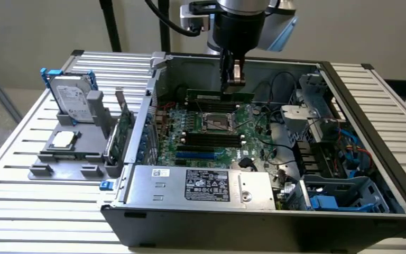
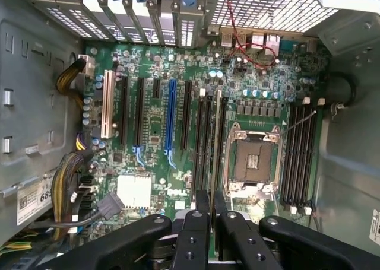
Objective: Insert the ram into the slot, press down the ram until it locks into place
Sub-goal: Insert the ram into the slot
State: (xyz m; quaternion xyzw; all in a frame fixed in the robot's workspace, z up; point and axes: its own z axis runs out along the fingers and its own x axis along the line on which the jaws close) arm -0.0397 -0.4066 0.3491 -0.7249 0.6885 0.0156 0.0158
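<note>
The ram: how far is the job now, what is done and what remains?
Done: the gripper is shut on the ram. In hand: it hangs over the motherboard inside the case. Left: the slot looks empty, so inserting and pressing down remain.

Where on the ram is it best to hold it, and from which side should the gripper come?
Take the ram at the middle of its upper long edge, from above, pinching its two flat faces. It is thin and stands on edge, lower edge free; the gripper holds it so.
</note>
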